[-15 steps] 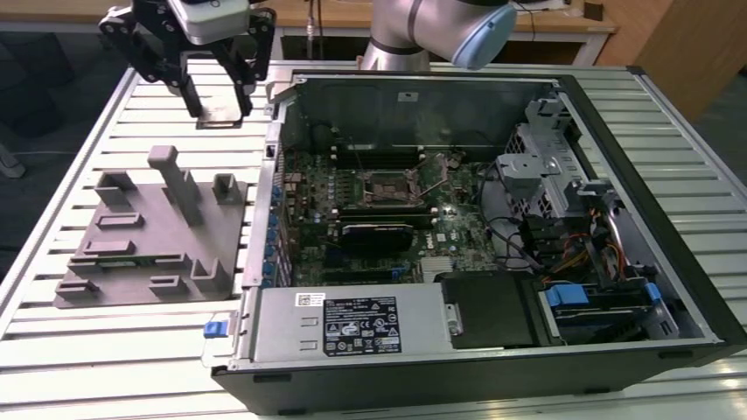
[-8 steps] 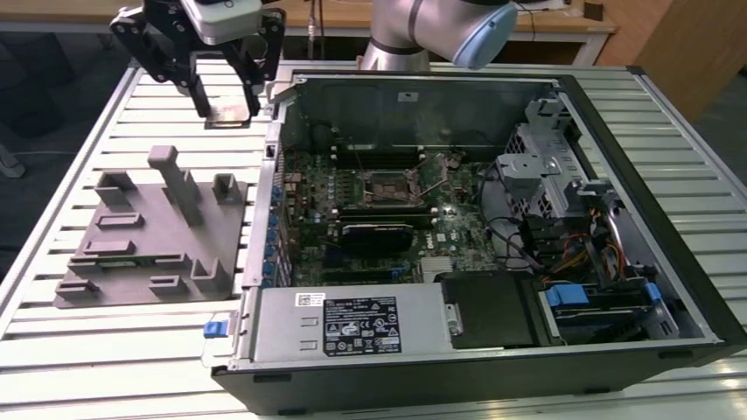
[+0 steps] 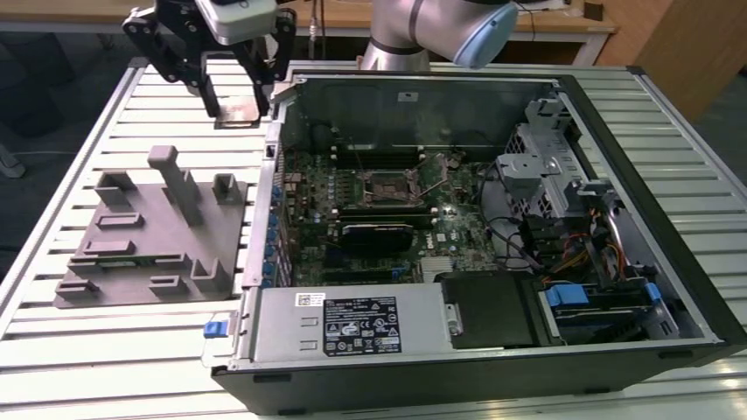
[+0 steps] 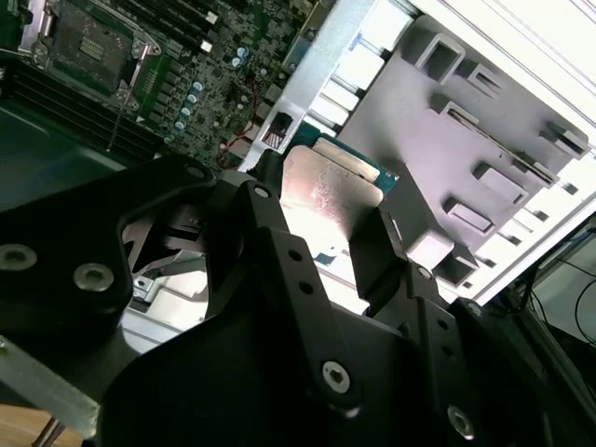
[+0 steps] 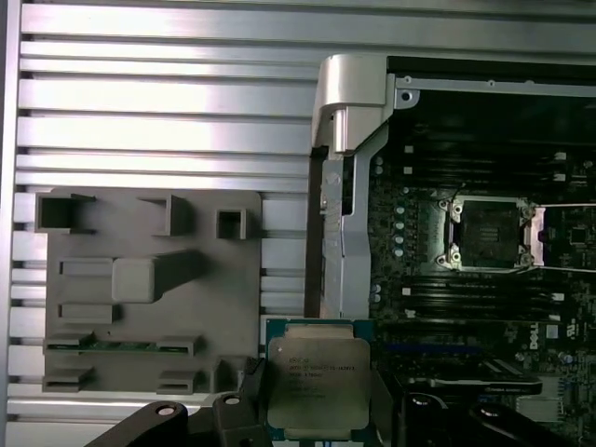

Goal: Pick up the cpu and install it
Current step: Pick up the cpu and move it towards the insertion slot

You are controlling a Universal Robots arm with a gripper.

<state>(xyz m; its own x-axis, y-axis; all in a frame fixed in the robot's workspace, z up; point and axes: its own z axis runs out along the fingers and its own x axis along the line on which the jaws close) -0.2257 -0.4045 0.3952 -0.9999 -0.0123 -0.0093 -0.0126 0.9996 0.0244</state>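
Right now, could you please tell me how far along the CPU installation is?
The pick-up looks done: the gripper clamps the cpu between its fingers, off the grey tray and in the air beside the computer case. Left: the motherboard socket sits open and empty, so the cpu is not yet installed.

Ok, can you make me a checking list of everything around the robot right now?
Surface: slatted metal table, bare slats showing around the things.
Job's things: cpu held up off the table, between the grey tray and the computer case; socket on the board looks empty.
Clutter: grey tray lying flat beside the computer case, a green strip in one slot.
Grippers: gripper shut on the cpu, close to the case's wall.
Cables: coloured wires bundled inside the case.
Surroundings: wooden desk behind the table.
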